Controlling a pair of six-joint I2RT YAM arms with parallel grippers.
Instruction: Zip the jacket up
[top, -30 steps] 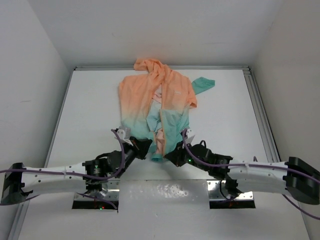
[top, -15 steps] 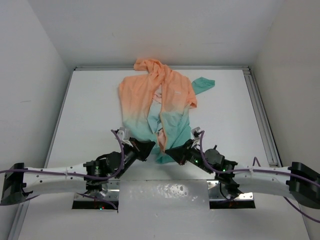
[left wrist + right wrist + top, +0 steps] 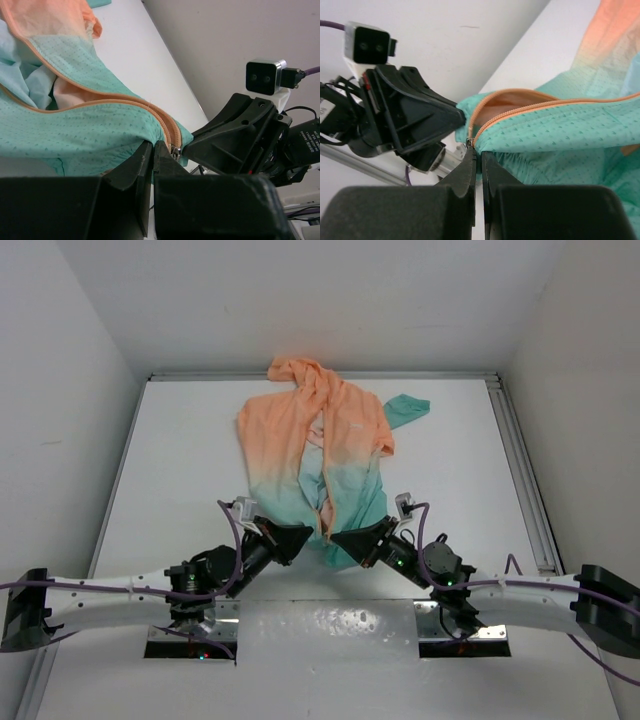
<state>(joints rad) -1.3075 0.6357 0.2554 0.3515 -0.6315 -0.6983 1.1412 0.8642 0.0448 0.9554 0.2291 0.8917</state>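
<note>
White table (image 3: 180,460), walled on three sides. The jacket (image 3: 300,440) lies flat across its middle and far part, peach-orange hood bunched against the far wall, teal hem toward the arm bases; one teal cuff (image 3: 405,408) sticks out on the right side. Front is open: the two halves sit apart down the centre, lining showing between them. Left arm (image 3: 110,590) and right arm (image 3: 520,585) both reach inward, well above the table, and meet at the hem's near edge. Left gripper (image 3: 298,538) at the hem's left side of the opening, right gripper (image 3: 342,540) just beside it, tips almost facing each other. Left wrist view: left gripper (image 3: 152,147) has its fingers pressed nearly together, teal hem cloth nipped at the tips. Right wrist view: right gripper (image 3: 479,156) likewise closed to a thin slit, pinching the hem at the foot of the zipper. Zipper (image 3: 535,107) with orange tape curves up from that point, teeth unjoined over the visible length. Small metal slider (image 3: 469,143) sits at the very bottom, touching the right fingertips; whether cloth alone or the slider is gripped, cannot tell.
</note>
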